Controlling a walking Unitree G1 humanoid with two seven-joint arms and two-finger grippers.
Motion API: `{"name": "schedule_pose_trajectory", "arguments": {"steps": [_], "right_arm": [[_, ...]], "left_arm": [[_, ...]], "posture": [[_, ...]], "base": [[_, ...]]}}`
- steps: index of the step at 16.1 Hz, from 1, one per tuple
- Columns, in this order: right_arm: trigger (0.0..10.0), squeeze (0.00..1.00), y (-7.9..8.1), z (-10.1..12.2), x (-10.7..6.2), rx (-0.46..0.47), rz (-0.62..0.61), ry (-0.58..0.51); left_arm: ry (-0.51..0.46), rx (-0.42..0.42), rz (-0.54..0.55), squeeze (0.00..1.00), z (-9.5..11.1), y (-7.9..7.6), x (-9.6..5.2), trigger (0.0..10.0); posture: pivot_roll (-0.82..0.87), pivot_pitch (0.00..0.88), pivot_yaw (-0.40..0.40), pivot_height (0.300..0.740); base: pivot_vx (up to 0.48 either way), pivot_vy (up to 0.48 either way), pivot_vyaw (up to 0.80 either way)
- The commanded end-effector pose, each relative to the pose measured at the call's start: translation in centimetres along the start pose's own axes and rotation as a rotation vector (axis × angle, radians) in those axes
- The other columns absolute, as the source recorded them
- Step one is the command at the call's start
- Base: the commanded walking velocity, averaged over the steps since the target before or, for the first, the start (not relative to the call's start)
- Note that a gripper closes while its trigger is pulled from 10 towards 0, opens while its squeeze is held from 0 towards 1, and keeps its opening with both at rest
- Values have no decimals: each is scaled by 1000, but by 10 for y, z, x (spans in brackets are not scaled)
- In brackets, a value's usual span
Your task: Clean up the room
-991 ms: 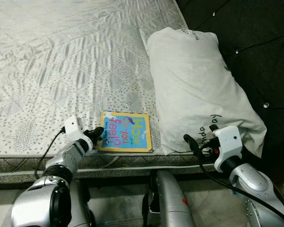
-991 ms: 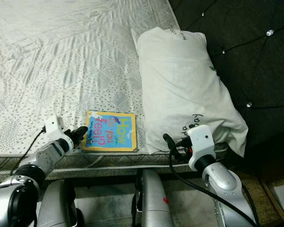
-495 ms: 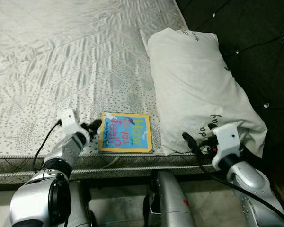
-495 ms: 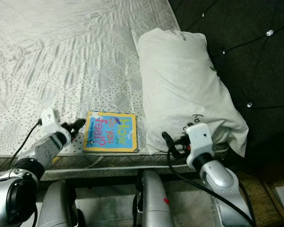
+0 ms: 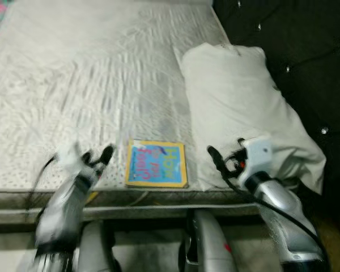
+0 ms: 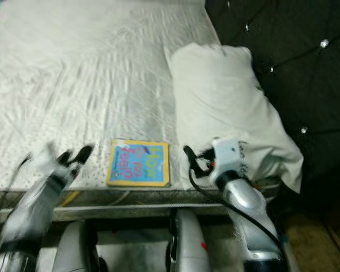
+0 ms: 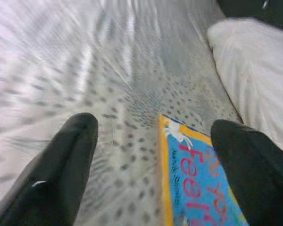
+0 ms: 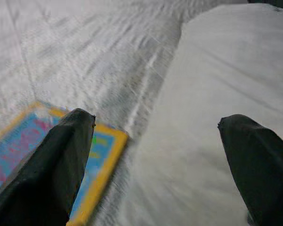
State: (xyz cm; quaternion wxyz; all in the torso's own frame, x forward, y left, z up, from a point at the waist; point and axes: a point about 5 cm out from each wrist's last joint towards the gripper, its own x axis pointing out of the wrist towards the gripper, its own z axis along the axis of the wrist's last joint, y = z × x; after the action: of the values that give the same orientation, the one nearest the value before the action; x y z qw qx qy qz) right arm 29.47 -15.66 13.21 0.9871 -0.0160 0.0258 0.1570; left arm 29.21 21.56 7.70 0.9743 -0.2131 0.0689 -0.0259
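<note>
One yellow-bordered blue picture book lies flat at the near edge of the grey quilted mattress, beside one white pillow. Left gripper and right gripper hover with fingers apart.

A children's book with a yellow border and blue cover lies flat on the mattress near its front edge, just beside a white pillow. In the left wrist view, the word "feel" reads in red letters on the cover, with a line of small print along the yellow edge too blurred to make out. In the head views the cover lettering blurs. Dark lettering on the pillow cannot be read.
</note>
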Motion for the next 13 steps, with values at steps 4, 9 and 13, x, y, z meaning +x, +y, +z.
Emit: {"name": "schedule_pose_trajectory", "arguments": {"steps": [4, 9, 13], "right_arm": [[10000, 0, -6, -3, 10, 98, -53, -1], [10000, 0, -3, 9, 34, 139, -33, -64], [10000, 0, -5, 16, 44, 146, -38, -94]], "left_arm": [[-71, -4, 14, 1000, 7, -8, -22, 10000], [-118, -14, 61, 1000, 16, -12, -20, 10000], [-141, 13, 51, 1000, 22, -16, -18, 10000]], "posture": [[-68, 0, -51, 572], [-44, 0, -62, 572], [-33, 0, -55, 594]], "base": [[0, 0, 0], [0, 0, 0], [0, 0, 0]]}}
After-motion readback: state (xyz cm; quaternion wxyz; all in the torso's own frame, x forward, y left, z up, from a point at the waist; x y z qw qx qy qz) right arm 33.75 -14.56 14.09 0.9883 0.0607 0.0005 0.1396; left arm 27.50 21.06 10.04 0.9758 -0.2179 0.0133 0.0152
